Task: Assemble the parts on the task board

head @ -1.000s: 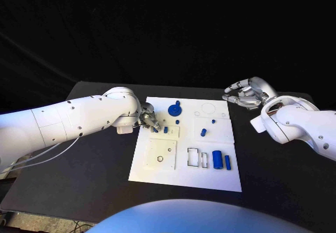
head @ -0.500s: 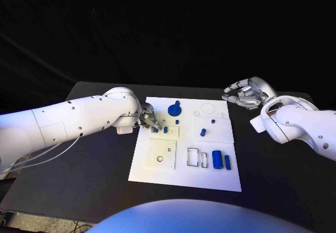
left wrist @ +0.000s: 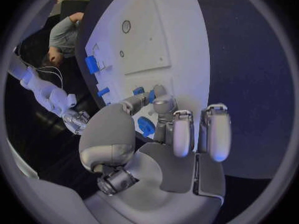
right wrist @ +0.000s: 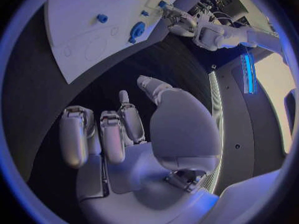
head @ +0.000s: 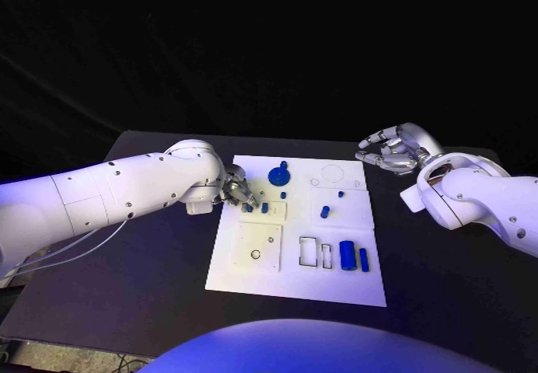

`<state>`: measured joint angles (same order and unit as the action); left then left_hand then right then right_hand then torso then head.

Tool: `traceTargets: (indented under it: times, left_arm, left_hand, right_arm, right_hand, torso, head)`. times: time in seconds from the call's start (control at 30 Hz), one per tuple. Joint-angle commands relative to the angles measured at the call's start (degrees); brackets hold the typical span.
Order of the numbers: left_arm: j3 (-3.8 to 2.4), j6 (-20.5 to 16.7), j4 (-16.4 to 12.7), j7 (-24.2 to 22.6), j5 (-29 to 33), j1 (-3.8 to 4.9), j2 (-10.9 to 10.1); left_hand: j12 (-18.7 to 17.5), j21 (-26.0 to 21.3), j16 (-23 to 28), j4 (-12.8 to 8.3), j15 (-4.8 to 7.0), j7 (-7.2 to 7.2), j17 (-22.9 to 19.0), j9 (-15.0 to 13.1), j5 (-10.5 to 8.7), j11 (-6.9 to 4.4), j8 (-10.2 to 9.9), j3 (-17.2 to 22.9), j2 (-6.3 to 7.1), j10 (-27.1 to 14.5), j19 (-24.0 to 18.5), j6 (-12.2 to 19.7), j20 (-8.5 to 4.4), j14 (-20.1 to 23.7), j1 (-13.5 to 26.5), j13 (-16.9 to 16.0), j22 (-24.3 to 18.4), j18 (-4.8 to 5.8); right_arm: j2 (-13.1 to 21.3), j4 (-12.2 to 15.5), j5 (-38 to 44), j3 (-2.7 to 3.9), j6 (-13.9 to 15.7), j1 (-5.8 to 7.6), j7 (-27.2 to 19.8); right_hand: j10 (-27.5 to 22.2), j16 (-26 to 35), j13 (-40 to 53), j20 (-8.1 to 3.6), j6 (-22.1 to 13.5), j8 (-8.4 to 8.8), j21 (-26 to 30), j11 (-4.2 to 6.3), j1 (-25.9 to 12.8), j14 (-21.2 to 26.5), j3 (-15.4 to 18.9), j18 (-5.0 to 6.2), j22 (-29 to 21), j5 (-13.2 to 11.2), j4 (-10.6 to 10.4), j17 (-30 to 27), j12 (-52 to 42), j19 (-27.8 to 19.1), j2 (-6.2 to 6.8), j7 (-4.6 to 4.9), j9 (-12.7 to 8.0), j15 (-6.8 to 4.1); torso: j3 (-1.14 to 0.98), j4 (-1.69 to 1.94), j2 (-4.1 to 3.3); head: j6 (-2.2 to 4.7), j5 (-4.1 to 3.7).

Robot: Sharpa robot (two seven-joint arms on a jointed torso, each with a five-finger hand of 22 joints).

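Observation:
The white task board (head: 294, 272) lies in the middle of the black table. My left hand (head: 236, 191) hangs over the board's left edge, and its thumb and a finger are close to a small blue peg (head: 249, 207) (left wrist: 151, 96); a second peg (head: 264, 207) stands right beside it. A round blue gear piece (head: 279, 176) (right wrist: 137, 31) sits near the far edge. Small blue pieces (head: 325, 210) lie mid-board, and a blue cylinder (head: 347, 255) and bar (head: 365, 260) lie near the front right. My right hand (head: 393, 152) (right wrist: 134, 134) floats past the board's far right corner, fingers apart, holding nothing.
Square and round recesses (head: 256, 247) mark the board's front left, with narrow slots (head: 309, 251) beside them. Dark bare table (head: 134, 272) surrounds the board on both sides. My left forearm (head: 124, 190) stretches across the table's left part.

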<state>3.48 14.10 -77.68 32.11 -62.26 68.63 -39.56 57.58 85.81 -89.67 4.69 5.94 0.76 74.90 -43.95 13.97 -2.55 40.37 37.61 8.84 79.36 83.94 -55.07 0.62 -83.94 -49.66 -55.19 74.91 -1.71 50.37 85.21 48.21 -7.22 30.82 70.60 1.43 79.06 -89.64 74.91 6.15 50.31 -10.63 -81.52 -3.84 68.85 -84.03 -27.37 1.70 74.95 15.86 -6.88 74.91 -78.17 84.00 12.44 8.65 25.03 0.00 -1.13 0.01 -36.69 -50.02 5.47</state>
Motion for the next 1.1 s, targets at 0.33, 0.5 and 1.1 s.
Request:
traceTargets:
  times: [0.33, 0.5, 1.1]
  left_arm:
    - [0.29, 1.8, 0.1, 0.4, 0.4, -0.44, 0.1]
    - [0.29, 1.6, 0.3, 0.4, 0.4, -0.44, 0.1]
    - [0.27, 1.2, 0.6, 0.4, 0.3, -0.44, -0.1]
  left_hand:
    - [0.2, 0.1, -0.3, 1.5, 0.26, 0.25, 15.1, 0.8, -3.42, 0.06, -0.1, -1.6, 1.31, 0.5, 3.9, -0.3, -0.27, -6.1, 0.9, -0.1, 13.3, 0.67]
    - [0.2, 0.2, -0.3, 2.2, 0.24, 0.30, 15.1, 1.1, -4.10, 0.09, 0.0, -2.1, 1.43, 0.6, 3.9, -0.4, -0.25, -6.1, 1.2, -0.1, 13.4, 0.70]
    - [0.3, 0.4, -0.3, 3.8, 0.21, 0.26, 15.1, 1.6, -2.06, 0.07, 0.4, -3.9, 1.58, 0.7, 4.1, -0.5, -0.22, -6.1, 1.1, -0.3, 13.6, 0.76]
  right_arm:
    - [0.0, 0.1, 0.3, 0.01, -0.5, -0.02, -0.4]
    - [0.0, 0.0, 0.3, 0.01, -0.5, -0.02, -0.4]
    - [0.0, 0.0, 0.3, 0.01, -0.5, -0.02, -0.4]
  right_hand:
    - [-0.3, 0.2, 1.8, -0.15, -0.3, -0.37, 0.3, 0.07, -0.8, -5.6, -0.5, 0.54, 11.1, 0.1, 0.1, 13.9, 0.3, 0.8, 0.31, -0.18, 0.2, -0.19]
    - [-0.3, 0.2, 1.8, -0.15, -0.3, -0.37, 0.3, 0.07, -0.8, -5.6, -0.5, 0.54, 11.1, 0.1, 0.1, 13.9, 0.3, 0.8, 0.31, -0.18, 0.2, -0.19]
    - [-0.2, 0.2, 1.9, -0.15, -0.4, -0.39, 0.3, 0.07, -1.0, -5.6, -0.6, 0.53, 11.1, 0.1, 0.1, 13.9, 0.3, 0.8, 0.36, -0.18, 0.2, -0.19]
  torso:
    - [0.01, 0.04, 0.03]
    - [0.00, 0.02, 0.03]
    - [-0.01, 0.02, 0.00]
  head:
    - [0.02, 0.01]
    - [0.02, 0.01]
    - [0.02, -0.03]
